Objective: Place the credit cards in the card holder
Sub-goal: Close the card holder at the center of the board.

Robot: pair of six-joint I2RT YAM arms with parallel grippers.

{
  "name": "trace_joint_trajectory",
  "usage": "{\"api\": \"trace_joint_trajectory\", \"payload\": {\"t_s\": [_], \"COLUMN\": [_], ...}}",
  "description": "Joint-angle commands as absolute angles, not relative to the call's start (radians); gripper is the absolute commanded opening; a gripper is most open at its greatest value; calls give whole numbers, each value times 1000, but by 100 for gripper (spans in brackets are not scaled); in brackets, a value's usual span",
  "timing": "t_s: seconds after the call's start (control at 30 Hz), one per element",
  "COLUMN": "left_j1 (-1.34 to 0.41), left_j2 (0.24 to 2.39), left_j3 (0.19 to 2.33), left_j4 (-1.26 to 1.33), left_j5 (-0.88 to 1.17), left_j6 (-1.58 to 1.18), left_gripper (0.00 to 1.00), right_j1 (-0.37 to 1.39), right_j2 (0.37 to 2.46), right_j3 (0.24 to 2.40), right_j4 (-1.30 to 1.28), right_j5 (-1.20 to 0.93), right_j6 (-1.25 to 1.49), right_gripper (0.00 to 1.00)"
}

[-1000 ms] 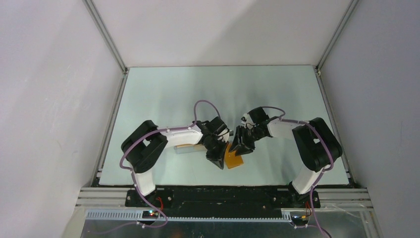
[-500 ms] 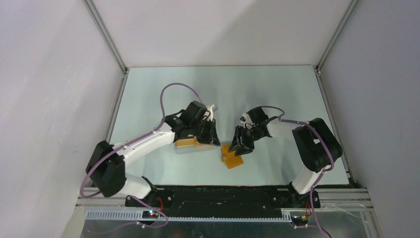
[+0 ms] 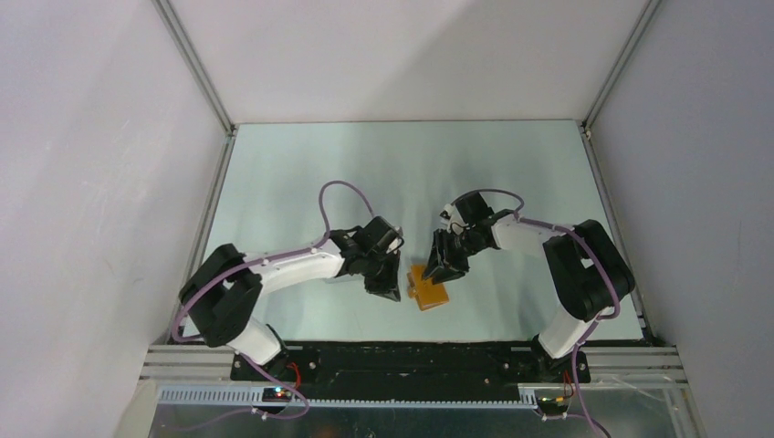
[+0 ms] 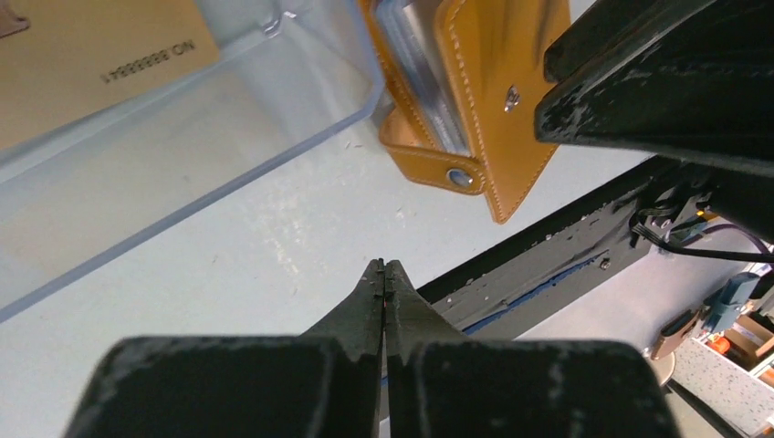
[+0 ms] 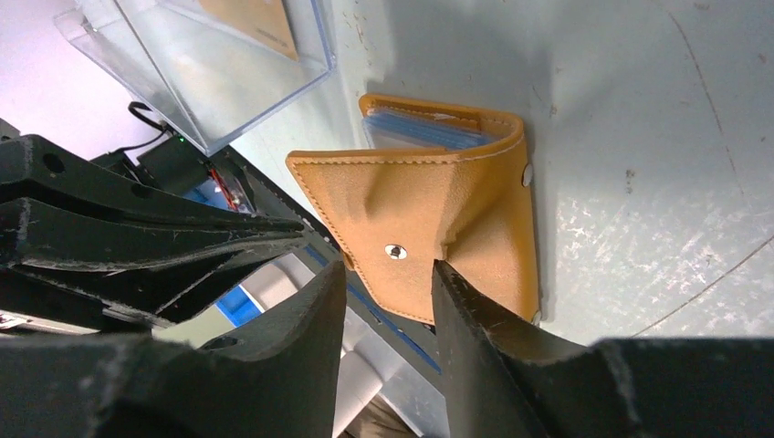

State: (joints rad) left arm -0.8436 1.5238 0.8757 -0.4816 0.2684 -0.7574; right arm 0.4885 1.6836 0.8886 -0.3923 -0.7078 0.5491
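The orange-tan card holder [image 3: 431, 296] lies on the table between my two grippers, its snap flap [image 5: 411, 219] lifted off the blue-grey pockets [image 5: 424, 128]. My right gripper [image 5: 387, 272] stands open over the flap's edge, and its right fingertip [image 5: 447, 278] presses into the leather. The left gripper [image 4: 384, 266] is shut on nothing and hovers just left of the holder [image 4: 484, 82]. One golden credit card [image 4: 91, 55] lies inside the clear plastic box [image 4: 228, 137]; the same card [image 5: 256, 23] shows at the top of the right wrist view.
The clear box [image 5: 210, 82] sits just left of the holder, mostly under my left arm in the top view. The table's black front rail [image 4: 548, 265] runs close behind the left fingertips. White walls enclose the table on three sides.
The left arm swung out over the clear box, then came back down beside the card holder, shut. The right gripper stayed at the holder's flap and closed a little.
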Motion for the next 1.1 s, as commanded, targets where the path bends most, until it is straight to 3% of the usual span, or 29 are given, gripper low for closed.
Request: {"api": "trace_joint_trajectory", "payload": {"t_s": [0.0,0.13,0.47,0.7,1.07], "left_j1": [-856,-860,-884,-903,-905], "left_j2": [1565,1616,1696,1726,1739], "left_j3": [952,984,1002,1035,1040], "left_j4": [-443,-441,-436,-425,-415], "left_j5": [231,231,216,195,181], "left_j6": [-794,-794,-818,-839,-871], "left_gripper": [0,0,0,0,0], "right_j1": [500,511,534,531,511], "right_j2": [1695,1739,1796,1796,1765], "right_j3": [919,919,913,877,856], "right_j4": [-432,-421,-391,-333,-313], "right_j5": [-712,-697,-703,-756,-789], "right_j6": [509,498,509,536,546], "right_gripper": [41,36,35,27,31]}}
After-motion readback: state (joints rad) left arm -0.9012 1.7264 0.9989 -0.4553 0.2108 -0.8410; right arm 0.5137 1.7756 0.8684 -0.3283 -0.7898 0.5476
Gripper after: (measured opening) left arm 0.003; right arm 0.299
